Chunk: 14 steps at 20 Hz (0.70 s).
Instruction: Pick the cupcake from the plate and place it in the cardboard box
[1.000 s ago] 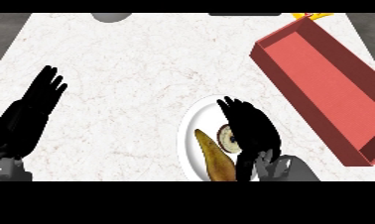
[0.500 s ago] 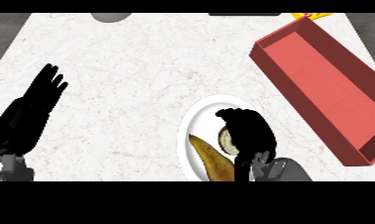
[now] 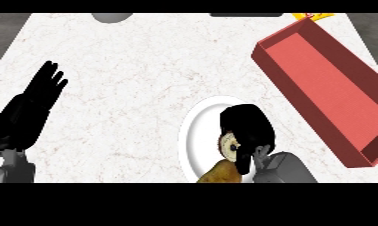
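Observation:
A white plate [image 3: 196, 129] lies near the counter's front edge, right of centre. On it sits the cupcake [image 3: 228, 145], pale with a dark spot, mostly hidden under my right hand [image 3: 249, 129], whose fingers curl round it. A yellow-brown food item [image 3: 219, 173] lies on the plate's near side. The box [image 3: 325, 82] is a long red open tray, set at a slant at the right. My left hand [image 3: 33, 105] rests open at the left edge, fingers up.
A grey round object [image 3: 112, 17] and a dark flat shape [image 3: 246, 14] sit at the counter's far edge. Something yellow [image 3: 311, 16] shows beyond the box's far end. White marble counter [image 3: 140, 80] stretches between the hands.
My right hand's fingers have curled down over the cupcake, from spread to closed round it. The left hand has shifted slightly.

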Available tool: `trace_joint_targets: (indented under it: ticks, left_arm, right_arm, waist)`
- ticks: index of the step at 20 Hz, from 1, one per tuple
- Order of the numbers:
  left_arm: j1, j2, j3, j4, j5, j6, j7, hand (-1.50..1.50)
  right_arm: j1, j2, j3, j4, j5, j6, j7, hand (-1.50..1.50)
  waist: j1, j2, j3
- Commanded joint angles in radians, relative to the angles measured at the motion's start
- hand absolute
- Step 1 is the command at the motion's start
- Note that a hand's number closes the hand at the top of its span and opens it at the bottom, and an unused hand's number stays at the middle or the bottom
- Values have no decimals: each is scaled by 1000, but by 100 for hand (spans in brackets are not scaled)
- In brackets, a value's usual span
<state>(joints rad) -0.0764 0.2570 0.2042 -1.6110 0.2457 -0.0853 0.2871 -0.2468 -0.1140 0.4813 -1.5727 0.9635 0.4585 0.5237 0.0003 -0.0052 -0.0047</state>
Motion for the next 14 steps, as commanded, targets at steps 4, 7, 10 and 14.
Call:
trace_joint_targets:
  ticks: [4,7,10,14]
  left_arm:
    - [-2,9,7,4,-8,-21,-20,0]
    - [34,-7,3,-52,5,-23,21,0]
    - [67,7,39,-91,28,-35,38,0]
    - [39,-8,26,-113,23,-13,64,0]
  right_arm:
    - [-244,110,-175,280,-13,-21,97,150]
    - [-284,112,-196,364,8,-59,60,150]
    - [-248,113,-103,271,-20,-94,160,150]
    - [-296,110,-159,209,68,-49,170,150]
  waist:
    - [16,10,5]
    - [10,6,5]
    - [9,4,5]
    - [3,3,5]
